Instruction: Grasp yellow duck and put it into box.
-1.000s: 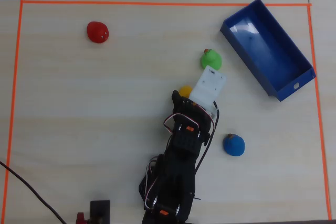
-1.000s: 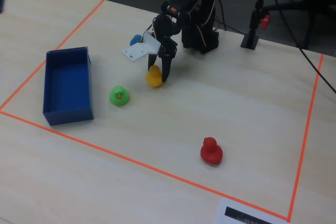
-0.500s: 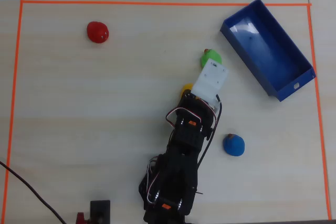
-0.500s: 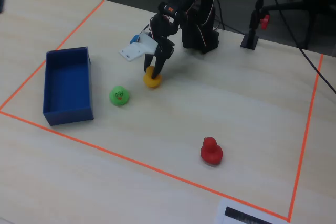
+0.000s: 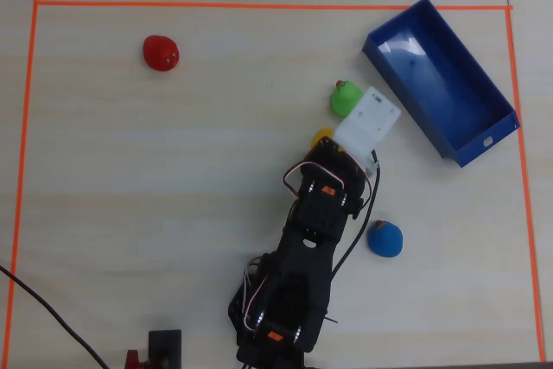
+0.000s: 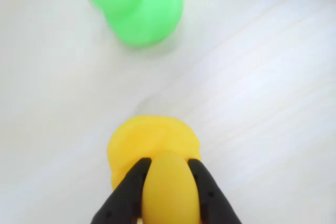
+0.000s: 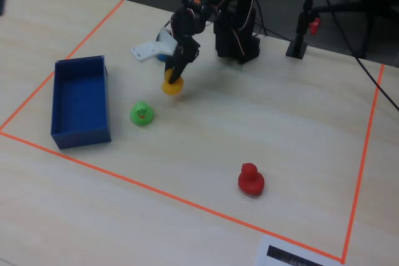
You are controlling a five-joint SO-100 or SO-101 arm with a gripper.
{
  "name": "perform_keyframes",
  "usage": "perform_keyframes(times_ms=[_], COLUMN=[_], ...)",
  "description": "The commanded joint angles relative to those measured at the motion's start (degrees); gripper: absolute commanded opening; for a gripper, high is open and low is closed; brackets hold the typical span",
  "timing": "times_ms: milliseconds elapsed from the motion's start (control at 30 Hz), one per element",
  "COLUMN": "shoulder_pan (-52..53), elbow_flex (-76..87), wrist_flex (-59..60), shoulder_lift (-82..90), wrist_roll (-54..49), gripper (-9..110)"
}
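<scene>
The yellow duck (image 6: 155, 150) hangs above the table with my gripper (image 6: 167, 165) shut on its head; both black fingers press its sides. In the fixed view the yellow duck (image 7: 171, 85) is lifted off the wood under the gripper (image 7: 174, 76). From overhead only a sliver of the yellow duck (image 5: 322, 136) shows beside the white camera mount. The blue box (image 5: 439, 77) lies open at the upper right in the overhead view, and at the left as the box (image 7: 80, 101) in the fixed view.
A green duck (image 5: 345, 98) sits just beyond the gripper, between it and the box. A blue duck (image 5: 384, 238) lies right of the arm and a red duck (image 5: 161, 52) far left. Orange tape (image 5: 259, 5) frames the work area.
The gripper closed on the yellow duck, lifted it off the table and carried it toward the green duck and the box.
</scene>
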Motion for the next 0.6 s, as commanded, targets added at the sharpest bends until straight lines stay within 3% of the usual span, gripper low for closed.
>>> perform_keyframes(times_ms=[0,367,567], shoulder_pan=[-1.2,7.2,10.2], elbow_flex=[-23.4,-77.9,-96.3], wrist_flex=[13.6,7.9,8.0], shoulder_lift=[-0.4,-42.5,-61.3], wrist_roll=[10.5,17.8,16.7], gripper=[0,0,0])
